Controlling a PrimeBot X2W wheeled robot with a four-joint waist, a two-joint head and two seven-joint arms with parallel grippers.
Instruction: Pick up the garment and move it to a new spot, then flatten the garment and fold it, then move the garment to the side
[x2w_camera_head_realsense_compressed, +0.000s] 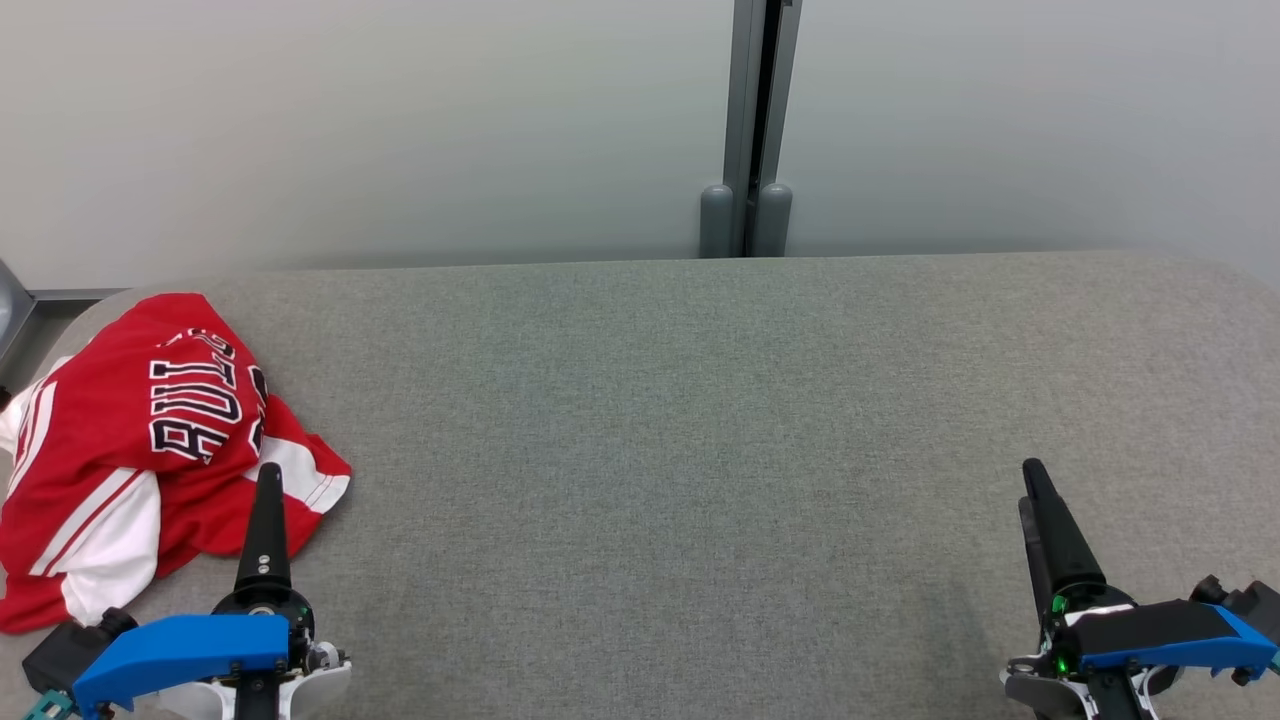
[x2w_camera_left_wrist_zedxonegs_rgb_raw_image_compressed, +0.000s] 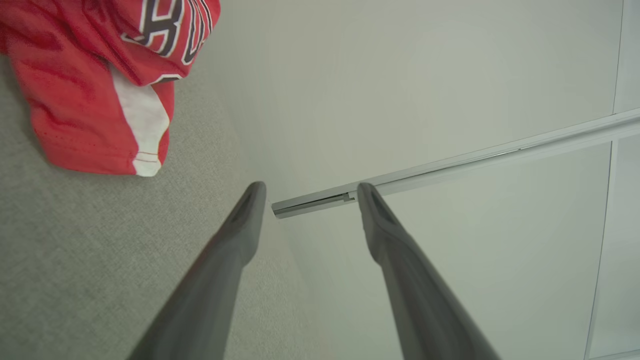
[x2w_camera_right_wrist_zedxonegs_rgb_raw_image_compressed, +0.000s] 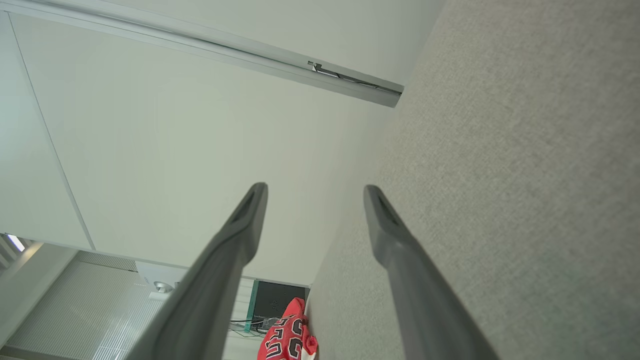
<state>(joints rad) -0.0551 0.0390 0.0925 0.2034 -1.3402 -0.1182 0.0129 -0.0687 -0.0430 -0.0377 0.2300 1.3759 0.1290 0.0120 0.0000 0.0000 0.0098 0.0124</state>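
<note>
The garment (x2w_camera_head_realsense_compressed: 150, 450) is a red jersey with white stripes and black lettering, lying crumpled at the left end of the grey table (x2w_camera_head_realsense_compressed: 700, 450). It also shows in the left wrist view as the garment (x2w_camera_left_wrist_zedxonegs_rgb_raw_image_compressed: 95, 85) at the top left, and small in the right wrist view as the garment (x2w_camera_right_wrist_zedxonegs_rgb_raw_image_compressed: 287, 340). My left gripper (x2w_camera_head_realsense_compressed: 268, 480) hovers at the lower left, just right of the jersey's near edge, open and empty (x2w_camera_left_wrist_zedxonegs_rgb_raw_image_compressed: 307, 192). Far from the jersey, at the lower right, my right gripper (x2w_camera_head_realsense_compressed: 1035, 480) is open with nothing between its fingers (x2w_camera_right_wrist_zedxonegs_rgb_raw_image_compressed: 315, 192).
A pale wall (x2w_camera_head_realsense_compressed: 400, 130) with a grey vertical post (x2w_camera_head_realsense_compressed: 755, 130) runs behind the table's far edge. The table's left end curves off beside the jersey. Wide bare fabric surface lies between the two grippers.
</note>
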